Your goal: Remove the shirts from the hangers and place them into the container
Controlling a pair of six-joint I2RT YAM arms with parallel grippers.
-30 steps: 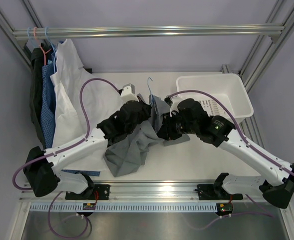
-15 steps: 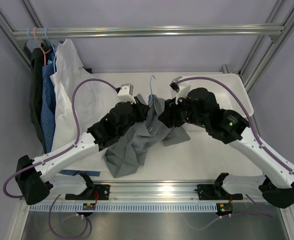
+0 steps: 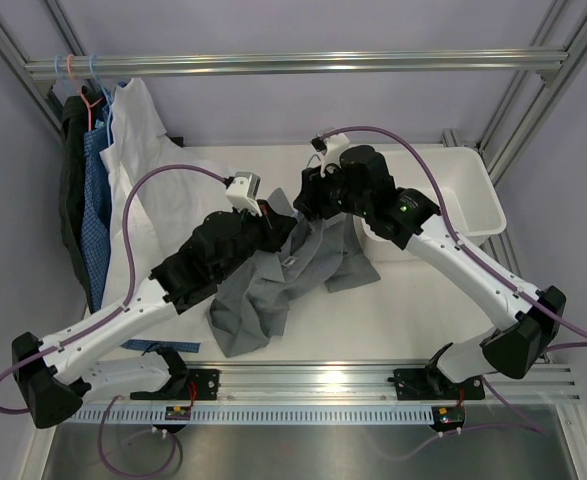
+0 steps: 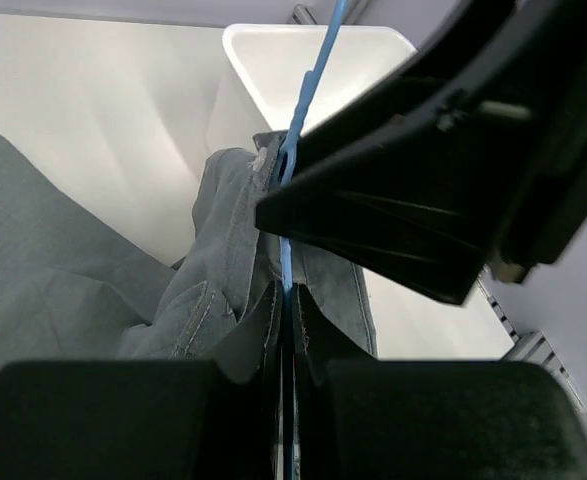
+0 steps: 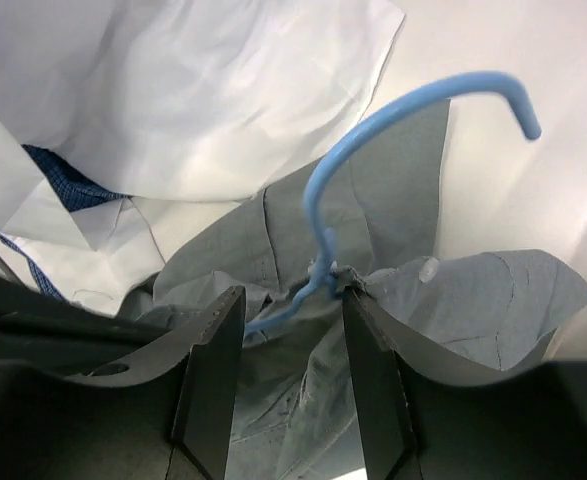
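Grey shirt (image 3: 273, 290) lies crumpled on the table (image 3: 413, 310) beneath both sets of fingers, a blue hanger (image 5: 373, 130) in its collar. I see my left fingers (image 4: 113, 420) pinched narrow on the hanger wire; my right fingers (image 5: 208, 370) stand apart, astride the hanger's neck. White tub (image 3: 478, 205) sits right of the right fingers

Crumpled grey shirt (image 3: 258, 305) lies at frame centre, a light blue hanger (image 5: 318, 205) in its collar; white container (image 3: 478, 195) at right.
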